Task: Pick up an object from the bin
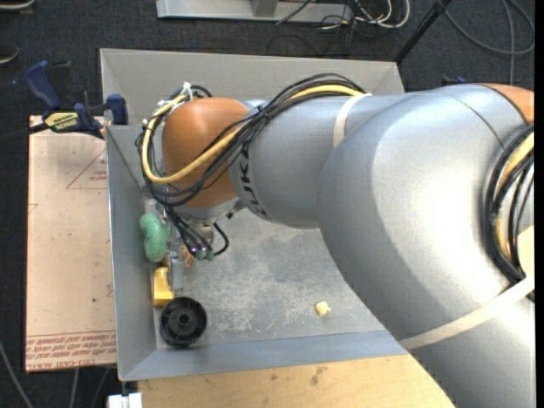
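Note:
My gripper (178, 263) reaches down at the left wall of the bin, under the orange cover. A green rounded thing (154, 235) lies right beside it on the left, against the wall. Just below the gripper sits a small yellow block (161, 286), touching or nearly touching its tip. A black round ribbed thing (183, 323) lies in the front left corner, a little below the yellow block. How the fingers stand is hidden by the wrist.
A tiny pale yellow crumb (322, 308) lies on the bin floor toward the front middle. The big grey arm covers the right half of the bin.

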`<move>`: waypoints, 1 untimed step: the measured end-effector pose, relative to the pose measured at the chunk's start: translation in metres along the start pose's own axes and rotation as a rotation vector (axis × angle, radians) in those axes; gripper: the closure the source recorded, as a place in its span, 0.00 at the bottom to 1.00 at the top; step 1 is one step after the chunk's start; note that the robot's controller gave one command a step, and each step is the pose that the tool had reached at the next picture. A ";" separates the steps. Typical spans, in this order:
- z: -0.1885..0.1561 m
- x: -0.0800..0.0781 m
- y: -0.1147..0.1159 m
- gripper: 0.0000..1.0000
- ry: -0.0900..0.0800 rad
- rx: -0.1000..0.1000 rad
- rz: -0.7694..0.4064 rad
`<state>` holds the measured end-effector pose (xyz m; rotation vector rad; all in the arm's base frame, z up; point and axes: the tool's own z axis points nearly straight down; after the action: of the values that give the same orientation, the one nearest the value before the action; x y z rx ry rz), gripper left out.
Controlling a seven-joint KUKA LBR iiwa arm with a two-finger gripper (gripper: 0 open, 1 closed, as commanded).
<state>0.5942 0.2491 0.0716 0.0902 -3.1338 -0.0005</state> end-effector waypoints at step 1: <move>-0.001 -0.001 -0.003 0.00 -0.011 0.007 -0.348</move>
<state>0.5956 0.2457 0.0729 0.6340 -3.0824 0.0081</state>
